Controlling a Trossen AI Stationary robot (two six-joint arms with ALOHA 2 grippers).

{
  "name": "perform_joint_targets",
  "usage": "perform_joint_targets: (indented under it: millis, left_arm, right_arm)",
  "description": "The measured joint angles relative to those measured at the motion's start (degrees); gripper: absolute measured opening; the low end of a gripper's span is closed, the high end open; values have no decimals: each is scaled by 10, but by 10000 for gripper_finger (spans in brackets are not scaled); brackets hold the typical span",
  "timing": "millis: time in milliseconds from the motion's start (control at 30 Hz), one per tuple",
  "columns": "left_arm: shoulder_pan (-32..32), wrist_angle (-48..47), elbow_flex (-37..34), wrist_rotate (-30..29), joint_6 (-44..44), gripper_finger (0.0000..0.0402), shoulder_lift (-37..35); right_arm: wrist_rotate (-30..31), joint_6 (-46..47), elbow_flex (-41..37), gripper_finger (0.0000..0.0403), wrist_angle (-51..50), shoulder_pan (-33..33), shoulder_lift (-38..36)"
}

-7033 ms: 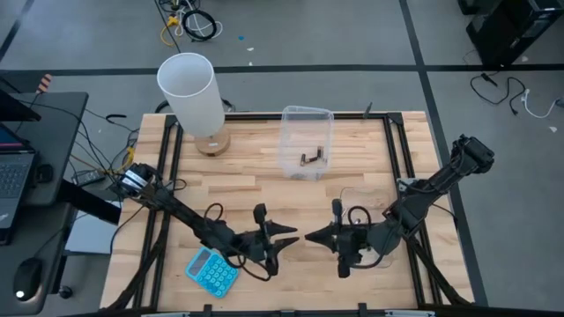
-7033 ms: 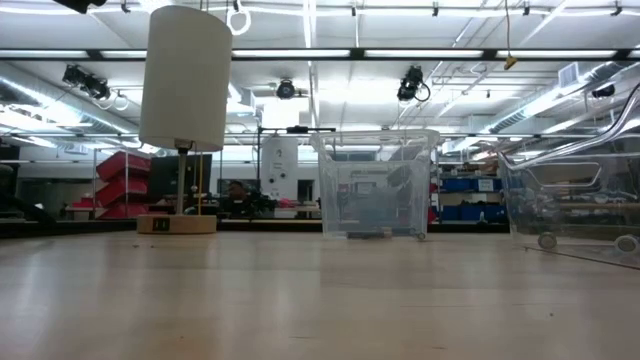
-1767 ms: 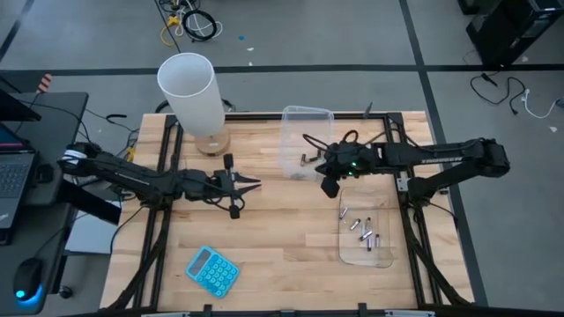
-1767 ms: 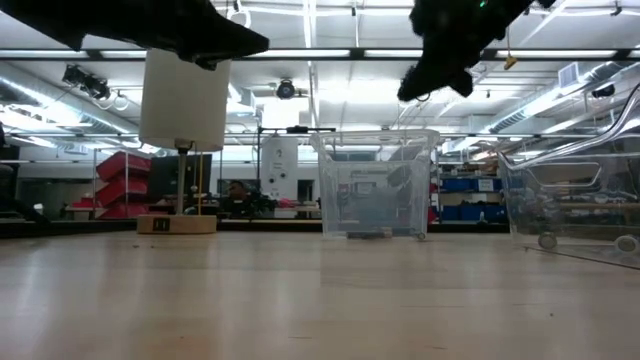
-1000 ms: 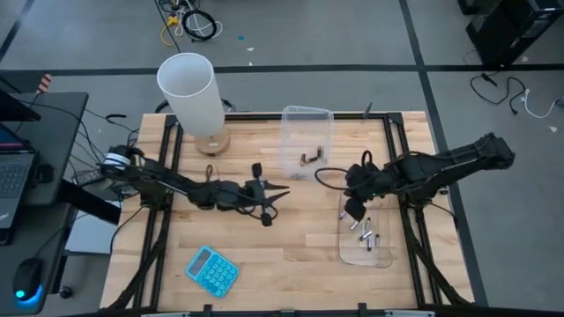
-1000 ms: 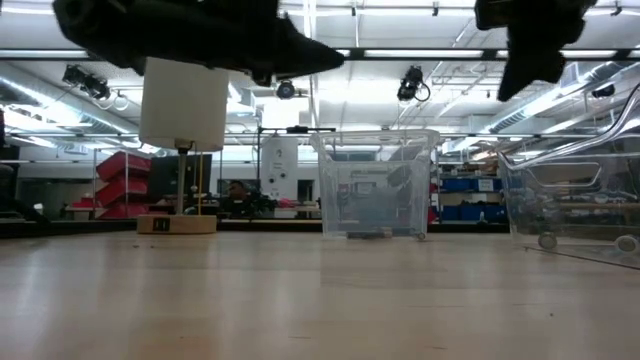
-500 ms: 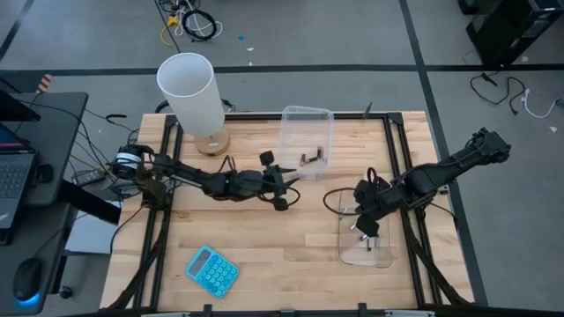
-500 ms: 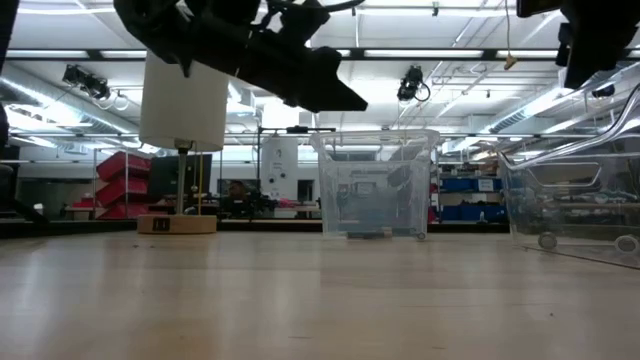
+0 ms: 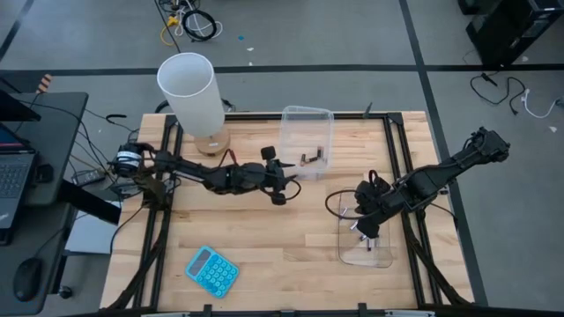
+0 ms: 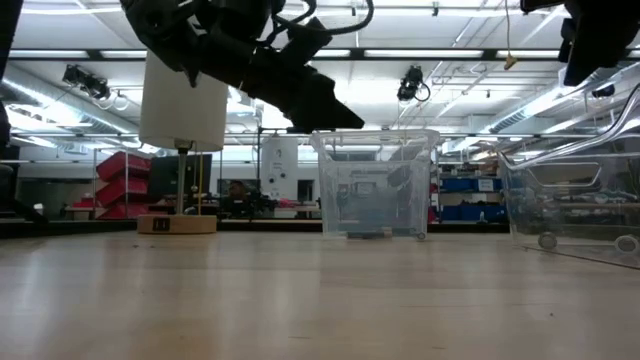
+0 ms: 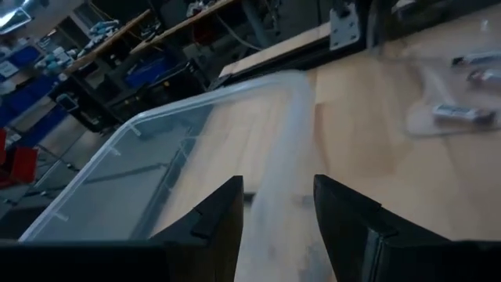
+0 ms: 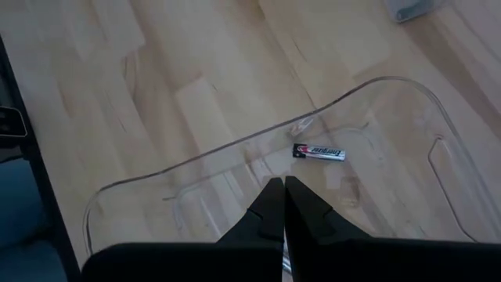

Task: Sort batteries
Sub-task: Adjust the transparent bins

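Note:
Three dark batteries (image 9: 310, 158) lie on the floor of the far clear tub (image 9: 307, 112). Several silvery batteries (image 9: 368, 245) lie in the near right tub (image 9: 345, 257); one black-labelled cell (image 12: 318, 152) shows in the right wrist view. My left gripper (image 9: 289, 179) is open, in the air at the far tub's left wall, with the tub's rim (image 11: 282, 86) beyond the gap between its fingers. My right gripper (image 12: 278, 196) is shut and empty, pointing down over the right tub (image 12: 235, 149).
A lamp with a white shade (image 9: 188, 88) stands at the far left on a wooden base (image 9: 211, 141). A blue calculator (image 9: 212, 270) lies near the front left. The bare wood in the table's middle (image 9: 291, 238) is free room.
My left gripper has swung from the table's middle toward the far tub and now stands at its left wall; its fingers have parted. My right gripper, still shut, has moved to the right over the right tub.

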Motion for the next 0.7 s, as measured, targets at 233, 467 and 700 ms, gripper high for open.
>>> perform_joint_targets:
  millis: [233, 467, 700]
  left_arm:
    - [26, -24, 0, 0, -5, 159, 0]
    - [46, -24, 0, 0, -5, 159, 0]
    - [66, -20, 0, 25, -6, 159, 0]
  right_arm:
    - [15, -2, 0, 0, 1, 0, 0]
    - [15, -31, 0, 0, 27, 17, 0]
    - [15, -29, 0, 0, 66, 46, 0]
